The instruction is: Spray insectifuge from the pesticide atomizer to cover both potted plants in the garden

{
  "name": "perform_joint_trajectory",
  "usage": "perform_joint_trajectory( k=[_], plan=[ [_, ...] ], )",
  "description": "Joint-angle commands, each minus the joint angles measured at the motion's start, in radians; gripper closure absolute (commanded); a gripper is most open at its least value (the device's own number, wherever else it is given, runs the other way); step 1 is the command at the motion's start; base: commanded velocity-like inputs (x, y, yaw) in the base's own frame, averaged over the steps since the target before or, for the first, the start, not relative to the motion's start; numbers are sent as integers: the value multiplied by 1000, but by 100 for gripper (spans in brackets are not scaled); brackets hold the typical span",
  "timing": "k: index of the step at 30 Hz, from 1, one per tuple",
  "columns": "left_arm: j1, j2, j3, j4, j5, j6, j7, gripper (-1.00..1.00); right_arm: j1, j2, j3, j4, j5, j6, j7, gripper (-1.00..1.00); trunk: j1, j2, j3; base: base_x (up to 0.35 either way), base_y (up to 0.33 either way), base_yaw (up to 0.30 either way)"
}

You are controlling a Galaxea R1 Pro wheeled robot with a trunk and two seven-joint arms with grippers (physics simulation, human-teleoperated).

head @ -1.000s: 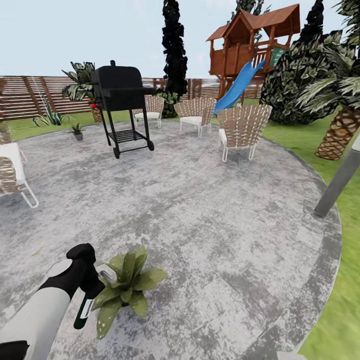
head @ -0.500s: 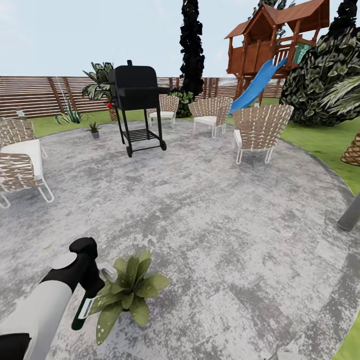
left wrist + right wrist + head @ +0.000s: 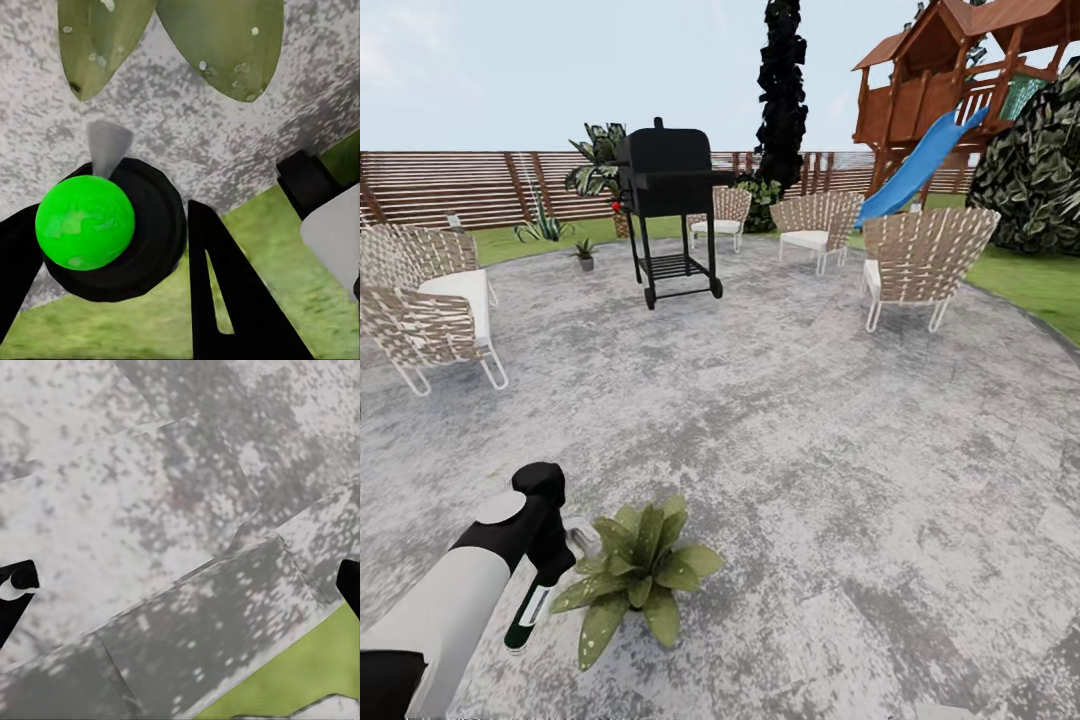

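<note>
Left end effector (image 3: 545,575) clamped on the spray bottle (image 3: 525,620); bottle hangs below the wrist, dark green body pointing down toward the patio (image 3: 810,430). In the left wrist view the bottle (image 3: 86,223) shows end-on as a bright green round cap in a black ring, dark fingers (image 3: 225,300) on either side, two leaves just past it.

Near potted plant (image 3: 640,570) sits on the paving just beside the bottle, leaves almost touching the end effector. Its pot is hidden under the leaves.

Second potted plant (image 3: 585,253) is well apart, at the far patio edge near the black grill (image 3: 670,205) and the slatted fence (image 3: 460,185).

Right end effector (image 3: 180,585): fingertips at opposite edges of the right wrist view, spread wide, nothing between them, over paving with a strip of lawn (image 3: 292,675) at the corner.

Wicker chairs (image 3: 430,300) ring the patio; wooden playhouse with blue slide (image 3: 920,165) behind.
</note>
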Motion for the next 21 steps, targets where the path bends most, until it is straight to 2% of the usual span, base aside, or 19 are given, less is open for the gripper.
perform_joint_trajectory(
  k=[1,6,13,18,21],
  plan=[
    [-5,1,-24,-1,-6,10,-9,100,-1,0,-7,2,11,-3,-4,-100,0,0,-1,0,0,32],
    [-10,-9,-94,2,-5,10,-9,100,-1,0,-6,3,12,-3,-2,-100,0,0,-1,0,0,9],
    [-15,-14,-100,6,-7,12,-9,100,-1,0,-7,3,12,-3,-2,-100,0,0,-1,73,-33,0],
    [-24,-14,-102,1,-10,12,-9,100,-1,0,-7,2,11,-3,-3,-100,0,0,-1,187,-196,0],
    [-24,-13,-124,-1,-11,11,-9,100,-1,0,-7,2,11,-4,-4,-100,0,0,-1,53,-261,43]
  ],
)
